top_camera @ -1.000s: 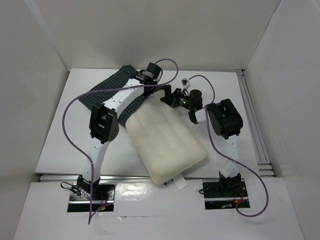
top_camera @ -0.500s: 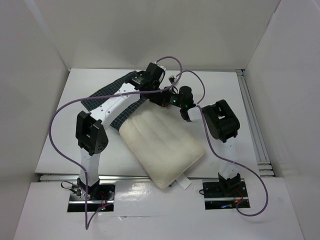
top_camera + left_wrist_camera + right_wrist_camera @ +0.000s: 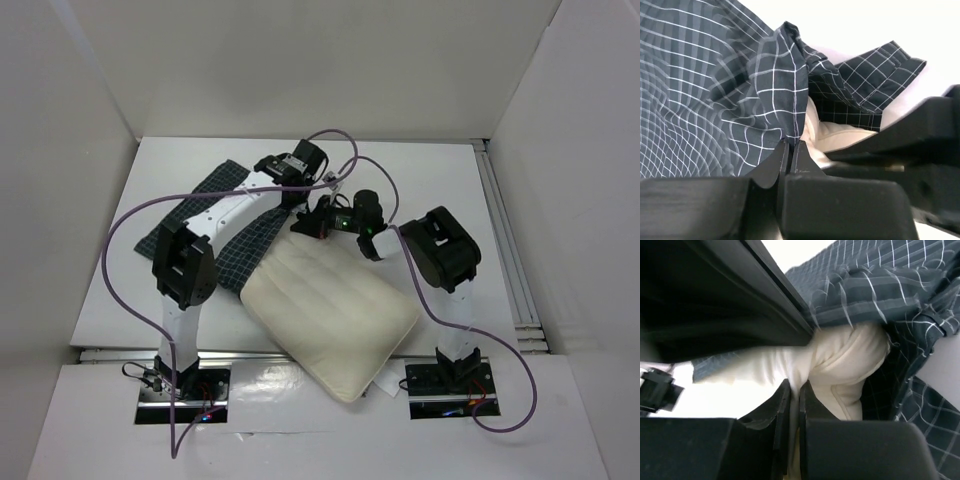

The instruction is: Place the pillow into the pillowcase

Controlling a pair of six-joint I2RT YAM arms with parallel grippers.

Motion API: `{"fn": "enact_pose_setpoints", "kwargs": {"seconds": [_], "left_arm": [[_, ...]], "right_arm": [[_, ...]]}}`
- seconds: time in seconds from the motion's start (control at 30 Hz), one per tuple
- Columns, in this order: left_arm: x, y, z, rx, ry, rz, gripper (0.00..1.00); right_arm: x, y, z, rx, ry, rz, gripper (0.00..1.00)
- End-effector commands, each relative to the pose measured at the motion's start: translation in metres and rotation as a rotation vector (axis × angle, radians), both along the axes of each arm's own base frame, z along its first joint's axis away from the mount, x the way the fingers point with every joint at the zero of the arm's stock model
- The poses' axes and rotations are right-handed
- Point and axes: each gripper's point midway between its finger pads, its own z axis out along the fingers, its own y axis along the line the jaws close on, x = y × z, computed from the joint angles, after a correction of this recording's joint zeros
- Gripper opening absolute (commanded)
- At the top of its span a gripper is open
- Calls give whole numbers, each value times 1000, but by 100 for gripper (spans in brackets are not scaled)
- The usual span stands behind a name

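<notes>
Since the earlier view, the pillow has been shifted nearer; its far corner is pinched in the closed right gripper, at the mouth of the pillowcase, whose edge is clamped by the closed left gripper. From both claws the sack lies left and a little nearer, at an angle to the pillow's long axis

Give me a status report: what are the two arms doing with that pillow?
Left tool shut on pillowcase edge. Right tool pinching pillow corner. Pillow mostly outside, corner at case mouth. Left arm hangs over pillowcase.
</notes>
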Motion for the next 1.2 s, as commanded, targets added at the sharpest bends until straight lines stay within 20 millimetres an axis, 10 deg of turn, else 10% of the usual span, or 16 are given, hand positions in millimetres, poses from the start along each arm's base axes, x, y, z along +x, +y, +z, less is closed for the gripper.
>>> {"fn": "enact_pose_setpoints", "kwargs": {"seconds": [0.0,0.37,0.53,0.57,0.6,0.7,1.17], "left_arm": [[16,-24,25,-162,-124,36,0],[-93,-49,-4,-224,13,-98,0],[-100,-42,-33,-213,64,-53,1],[-91,-42,-41,-197,83,-17,15],[-88,-41,-45,-175,90,5,53],[-71,-33,-47,-108,83,65,100],[-83,-43,54,-339,-90,-21,100]], "right_arm": [[-43,14,54,175,-126,186,0],[71,-30,64,492,117,-252,0],[62,-45,71,459,43,-244,0],[58,-44,76,457,34,-225,0],[54,-44,72,450,36,-213,3],[44,-49,65,405,29,-161,28],[27,-109,43,-155,173,-350,90]]}}
